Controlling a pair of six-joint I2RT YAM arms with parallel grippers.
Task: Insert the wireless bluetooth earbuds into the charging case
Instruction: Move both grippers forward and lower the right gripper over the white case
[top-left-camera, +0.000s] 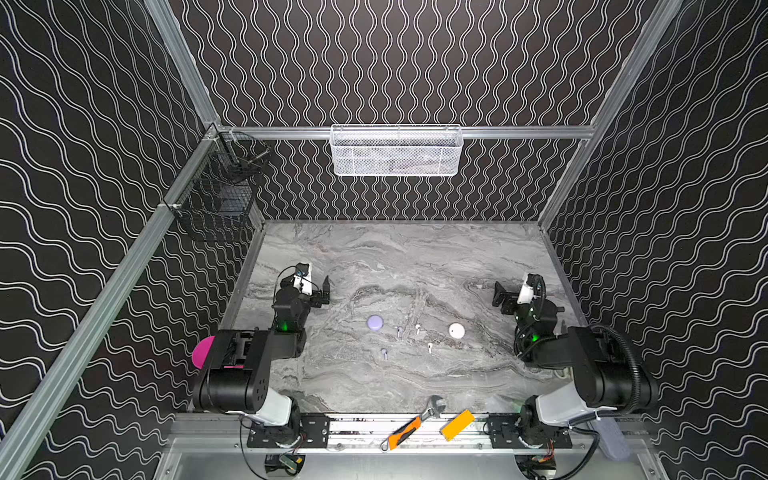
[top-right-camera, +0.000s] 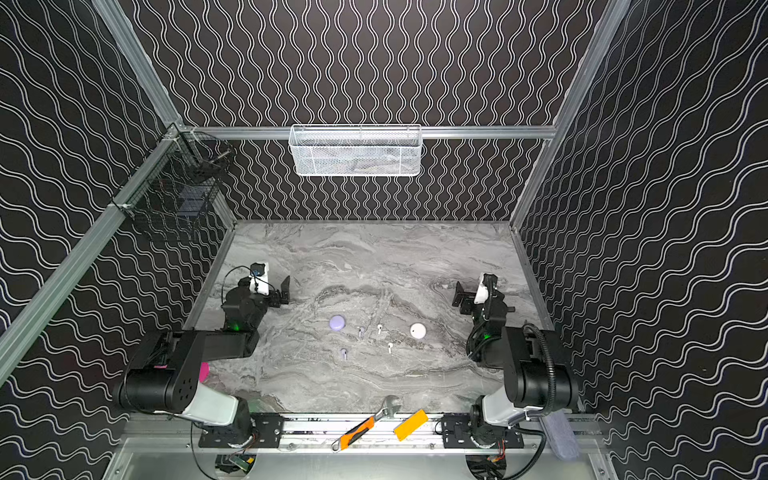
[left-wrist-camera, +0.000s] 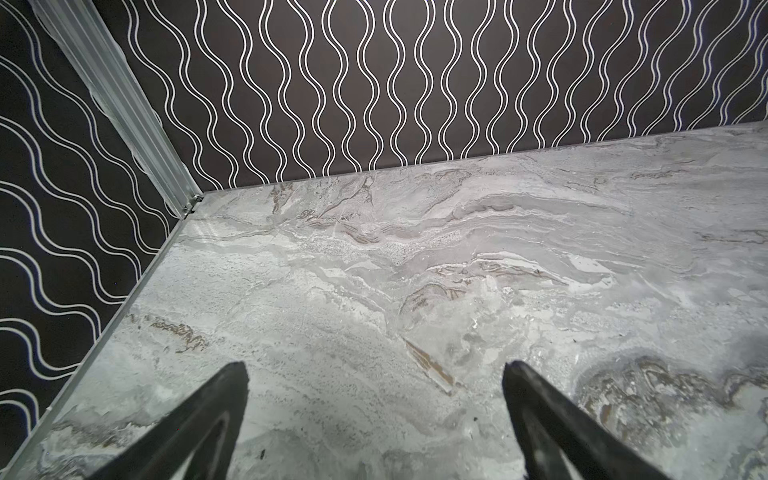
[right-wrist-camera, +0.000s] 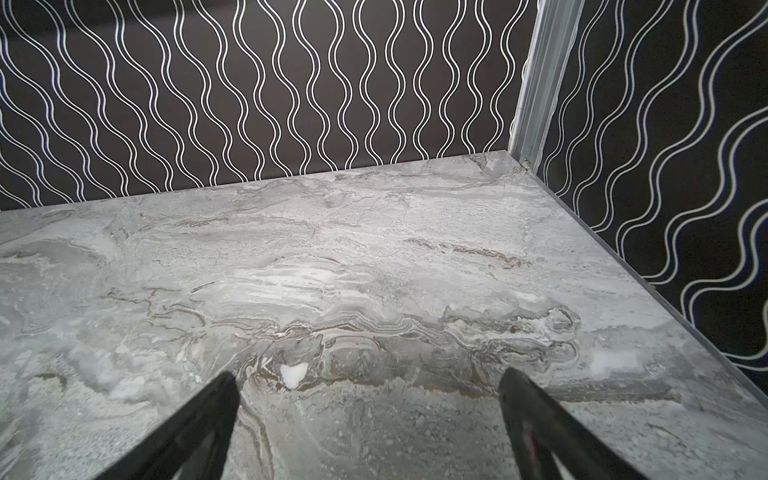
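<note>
Two round charging cases lie mid-table in both top views: a lavender case (top-left-camera: 375, 322) (top-right-camera: 337, 322) and a white case (top-left-camera: 456, 331) (top-right-camera: 417, 331). Between them lie the tiny stemmed earbuds: two lavender earbuds (top-left-camera: 399, 331) (top-left-camera: 384, 353) and two white earbuds (top-left-camera: 417, 328) (top-left-camera: 430, 347). My left gripper (top-left-camera: 319, 286) (left-wrist-camera: 374, 368) hovers open at the table's left side, far from them. Over at the right side my right gripper (top-left-camera: 502, 297) (right-wrist-camera: 369, 376) is open too. Both wrist views show only bare marble between the fingers.
A white mesh basket (top-left-camera: 395, 150) hangs on the back wall and a black wire basket (top-left-camera: 220, 195) on the left wall. An orange-handled wrench (top-left-camera: 411, 424) and an orange block (top-left-camera: 457, 424) lie on the front rail. A pink object (top-left-camera: 203, 352) sits behind the left arm.
</note>
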